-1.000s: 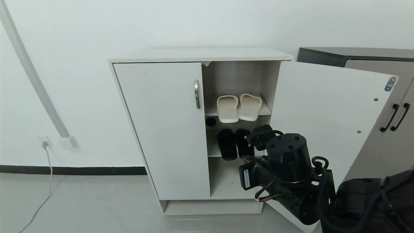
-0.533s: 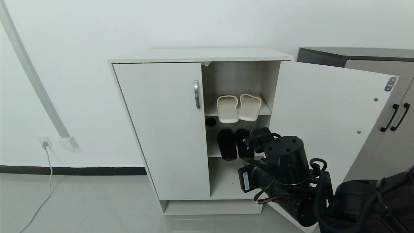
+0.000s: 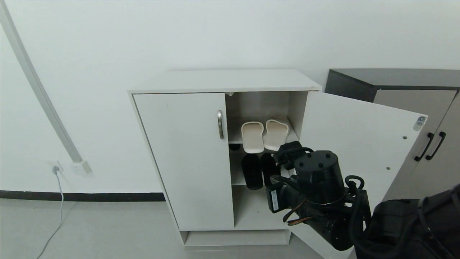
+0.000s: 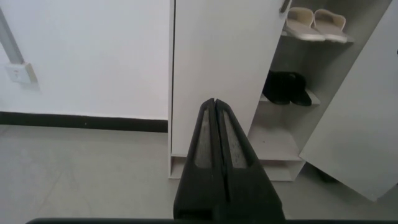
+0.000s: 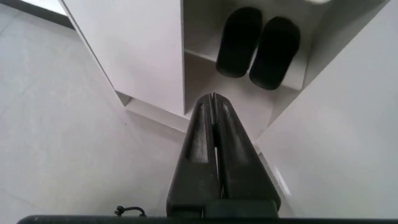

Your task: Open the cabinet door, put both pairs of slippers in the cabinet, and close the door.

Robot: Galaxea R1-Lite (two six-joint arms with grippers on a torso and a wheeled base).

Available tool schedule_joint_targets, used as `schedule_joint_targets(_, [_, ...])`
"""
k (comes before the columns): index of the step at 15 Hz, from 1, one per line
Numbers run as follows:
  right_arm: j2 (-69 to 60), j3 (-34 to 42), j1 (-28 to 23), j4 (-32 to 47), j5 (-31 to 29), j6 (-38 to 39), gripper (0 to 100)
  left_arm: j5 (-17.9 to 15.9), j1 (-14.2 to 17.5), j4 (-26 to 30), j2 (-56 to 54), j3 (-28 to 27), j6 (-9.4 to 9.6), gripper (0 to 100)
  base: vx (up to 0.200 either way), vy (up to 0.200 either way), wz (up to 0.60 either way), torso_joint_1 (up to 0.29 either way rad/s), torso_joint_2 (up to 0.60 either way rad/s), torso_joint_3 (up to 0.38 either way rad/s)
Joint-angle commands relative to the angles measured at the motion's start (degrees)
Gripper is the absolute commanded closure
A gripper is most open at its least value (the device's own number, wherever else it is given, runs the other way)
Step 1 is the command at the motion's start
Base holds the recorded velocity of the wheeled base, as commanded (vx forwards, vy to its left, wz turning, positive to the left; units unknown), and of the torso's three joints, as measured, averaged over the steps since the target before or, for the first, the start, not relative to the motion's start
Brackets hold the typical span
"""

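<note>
The white cabinet point(image 3: 222, 81) has its left door point(image 3: 183, 158) closed and its right door point(image 3: 355, 144) swung open. A beige pair of slippers point(image 3: 265, 135) lies on the upper shelf and a black pair point(image 3: 257, 170) on the shelf below. My right arm point(image 3: 316, 187) hangs in front of the open compartment, beside the open door. From its wrist I see the right gripper point(image 5: 214, 99) shut and empty, below the black slippers point(image 5: 258, 46). The left gripper point(image 4: 215, 102) is shut on nothing and faces the closed door point(image 4: 224, 56), well back from the cabinet.
A grey cabinet point(image 3: 424, 118) with black handles stands right behind the open door. A wall socket with a cable point(image 3: 55, 169) and a slanted grey duct point(image 3: 32, 79) are on the left wall. Bare tiled floor point(image 3: 100, 230) lies left of the cabinet.
The whole head picture has shifted, so the cabinet sits lower in it: the camera moved. My right arm stayed in place before the opening. Slippers and doors kept their places.
</note>
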Motion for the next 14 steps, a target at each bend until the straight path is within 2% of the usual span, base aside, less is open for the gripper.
schedule_joint_targets(1, [-0.06, 0.14, -0.08, -0.01, 0.0, -0.05, 100, 0.02, 0.06, -0.01, 0.06, 0.01, -0.02, 100, 0.0, 0.0, 0.0, 0.124, -0.46, -0.339])
schedule_joint_targets(8, [0.21, -0.21, -0.35, -0.01, 0.0, -0.05, 100, -0.07, 0.06, -0.01, 0.06, 0.01, -0.02, 100, 0.0, 0.0, 0.0, 0.147, -0.47, -0.321])
schedule_joint_targets(14, [0.21, 0.05, -0.43, -0.01, 0.0, -0.05, 100, 0.02, 0.06, -0.01, 0.06, 0.01, -0.02, 100, 0.0, 0.0, 0.0, 0.201, -0.51, -0.316])
